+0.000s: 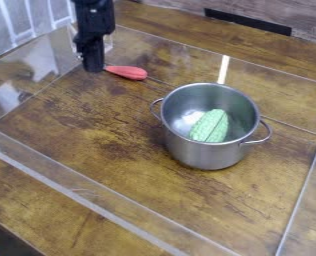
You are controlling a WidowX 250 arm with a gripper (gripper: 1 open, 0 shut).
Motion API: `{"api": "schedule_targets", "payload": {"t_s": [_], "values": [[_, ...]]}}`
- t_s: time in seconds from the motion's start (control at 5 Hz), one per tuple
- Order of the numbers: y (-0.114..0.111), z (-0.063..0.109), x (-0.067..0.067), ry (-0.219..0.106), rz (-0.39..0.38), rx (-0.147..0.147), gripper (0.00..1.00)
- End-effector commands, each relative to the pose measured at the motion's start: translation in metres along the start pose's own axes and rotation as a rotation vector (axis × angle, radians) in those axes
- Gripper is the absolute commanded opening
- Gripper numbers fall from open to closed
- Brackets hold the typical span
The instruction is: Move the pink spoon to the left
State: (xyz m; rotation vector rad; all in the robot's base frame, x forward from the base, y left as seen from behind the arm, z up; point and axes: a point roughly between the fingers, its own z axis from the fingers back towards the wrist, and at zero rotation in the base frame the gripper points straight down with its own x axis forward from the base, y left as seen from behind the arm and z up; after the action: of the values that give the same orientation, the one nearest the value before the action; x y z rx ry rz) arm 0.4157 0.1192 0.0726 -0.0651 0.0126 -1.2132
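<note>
Pink plastic spoon [126, 72] sits at clenched jaws of the black gripper [90, 66], leftward drag looks next.

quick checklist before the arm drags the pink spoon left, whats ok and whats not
1. Gripper is down at the head end of the pink spoon: ok.
2. Jaws closed: ok. Whether they actually clamp the spoon: cannot tell, as the contact is hidden behind the fingers.
3. Spoon lies flat on the wooden table, not lifted: ok.
4. Path to the left in the picture: bare wood up to the clear barrier wall, which stands close: cannot tell if there is room enough.
5. Steel pot with the green item inside stands apart to the right, out of the way: ok.
</note>
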Motion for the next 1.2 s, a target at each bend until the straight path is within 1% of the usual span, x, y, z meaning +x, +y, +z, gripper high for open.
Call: {"api": "schedule_targets", "payload": {"t_s": [0.0,0.4,0.6,0.8,1.0], "values": [[0.007,0.050,-0.011,0.010,0.020,0.099,0.00],[0.005,0.056,-0.029,0.020,0.034,0.129,0.00],[0.001,0.055,-0.037,0.015,0.040,0.148,0.00],[-0.001,0.052,-0.047,0.001,0.043,0.162,0.00],[0.001,0.047,-0.054,-0.015,0.040,0.163,0.00]]}}
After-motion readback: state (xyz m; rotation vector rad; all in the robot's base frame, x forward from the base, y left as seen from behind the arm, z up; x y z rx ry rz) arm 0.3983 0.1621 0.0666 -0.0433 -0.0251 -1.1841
